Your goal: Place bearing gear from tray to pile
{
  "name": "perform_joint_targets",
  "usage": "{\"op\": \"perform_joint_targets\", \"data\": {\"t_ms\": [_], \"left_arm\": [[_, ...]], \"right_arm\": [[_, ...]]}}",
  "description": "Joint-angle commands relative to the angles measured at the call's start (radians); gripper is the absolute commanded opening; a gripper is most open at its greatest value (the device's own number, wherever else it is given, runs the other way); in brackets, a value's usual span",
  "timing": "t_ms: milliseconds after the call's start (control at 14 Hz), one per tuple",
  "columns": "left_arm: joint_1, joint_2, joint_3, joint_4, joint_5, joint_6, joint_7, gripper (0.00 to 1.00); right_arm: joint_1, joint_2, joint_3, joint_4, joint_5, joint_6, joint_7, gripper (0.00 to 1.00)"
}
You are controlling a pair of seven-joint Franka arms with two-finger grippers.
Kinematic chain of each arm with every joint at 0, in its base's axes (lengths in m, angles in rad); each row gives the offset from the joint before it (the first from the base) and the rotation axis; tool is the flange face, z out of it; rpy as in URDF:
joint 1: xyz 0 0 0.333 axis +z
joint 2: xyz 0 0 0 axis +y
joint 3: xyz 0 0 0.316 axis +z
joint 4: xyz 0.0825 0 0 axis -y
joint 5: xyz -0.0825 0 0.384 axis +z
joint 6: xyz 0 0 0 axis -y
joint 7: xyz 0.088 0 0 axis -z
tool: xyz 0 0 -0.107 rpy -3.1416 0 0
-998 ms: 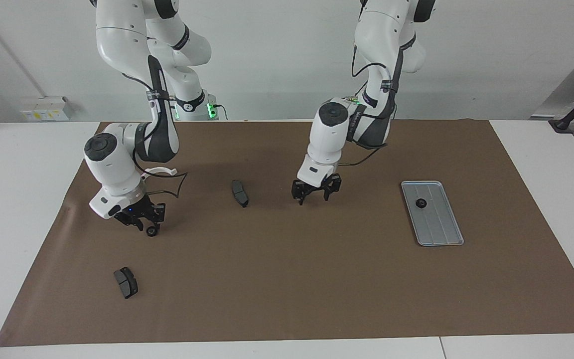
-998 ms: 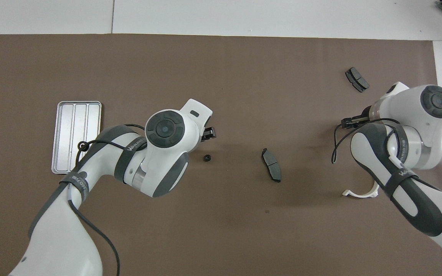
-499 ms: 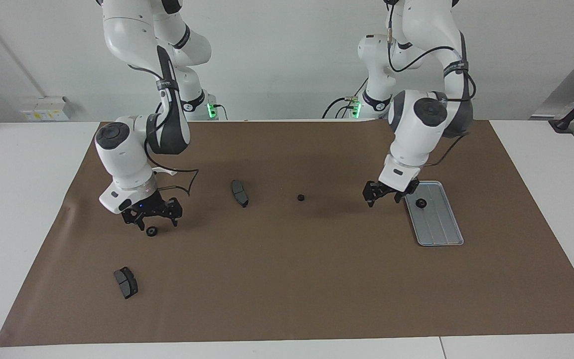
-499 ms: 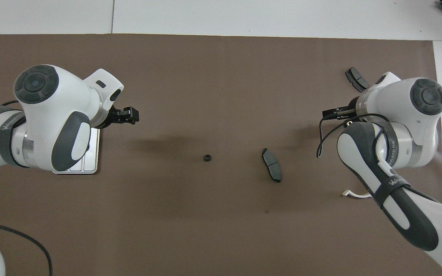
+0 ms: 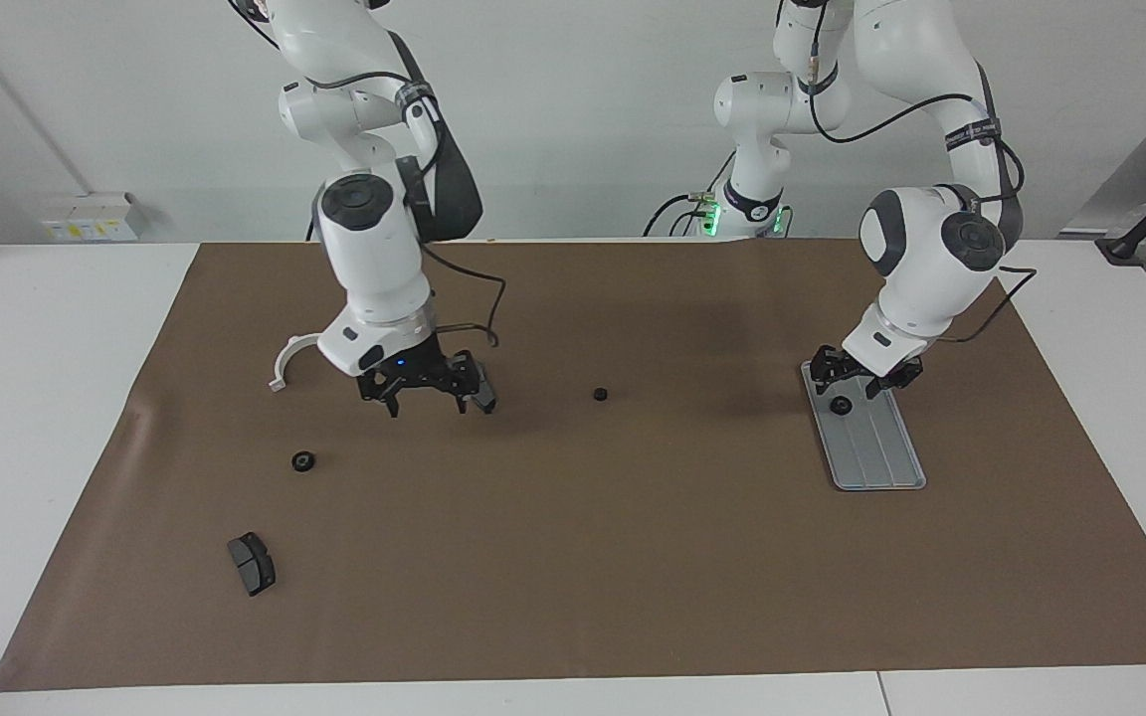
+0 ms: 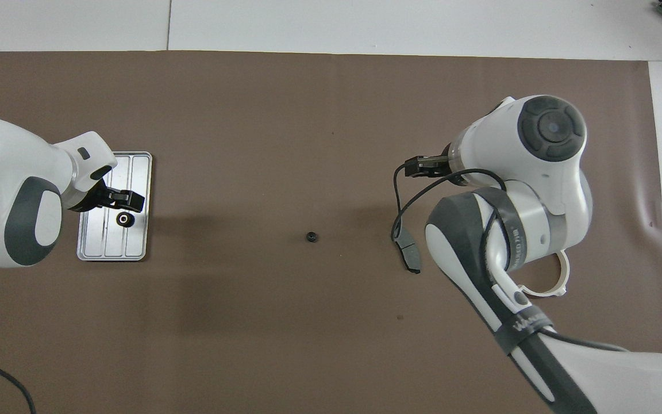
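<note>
Left claw (image 5: pixel 859 376) low over the tray (image 5: pixel 876 452), fingers apart around nothing, just above the bearing gear (image 5: pixel 841 405) that sits in the tray at its robot-side end. Right claw (image 5: pixel 421 390) wide apart, empty, over the mat beside a dark pad (image 5: pixel 482 395). Small black gear (image 5: pixel 600 394) mid-surface. Another gear (image 5: pixel 303 460), second pad (image 5: pixel 252 563) and white half-ring bracket (image 5: pixel 286 360) lie toward the right arm's end.

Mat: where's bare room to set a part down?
Biggest bare patch: the mat farther from the robots than the middle gear and tray, from the corner brake pad to the left arm's end. Also bare between middle gear and tray. Crowded at the right arm's end: right gripper, bracket, second pad, another gear. Left gripper hangs over the tray.
</note>
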Motion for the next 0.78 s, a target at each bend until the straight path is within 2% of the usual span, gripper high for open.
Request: {"op": "perform_joint_targets", "data": {"t_ms": [0, 214, 356, 499, 713], "left_arm": [[0.021, -0.079, -0.010, -0.173, 0.006, 0.166, 0.018, 0.80], [0.036, -0.087, -0.010, -0.231, 0.006, 0.229, 0.018, 0.77], [0.038, -0.082, -0.010, -0.242, 0.006, 0.252, 0.014, 0.74], [0.047, -0.073, -0.010, -0.245, 0.006, 0.283, 0.010, 0.70], [0.047, -0.039, -0.010, -0.245, 0.006, 0.339, 0.008, 0.67]], "right_arm": [[0.088, 0.054, -0.003, 0.038, -0.007, 0.028, 0.130, 1.00], [0.180, 0.104, -0.003, 0.046, -0.009, 0.074, 0.226, 1.00], [0.256, 0.175, -0.004, 0.072, -0.009, 0.114, 0.293, 1.00], [0.298, 0.252, -0.004, 0.113, -0.036, 0.154, 0.364, 1.00], [0.319, 0.283, -0.003, 0.104, -0.055, 0.182, 0.387, 1.00]]}}
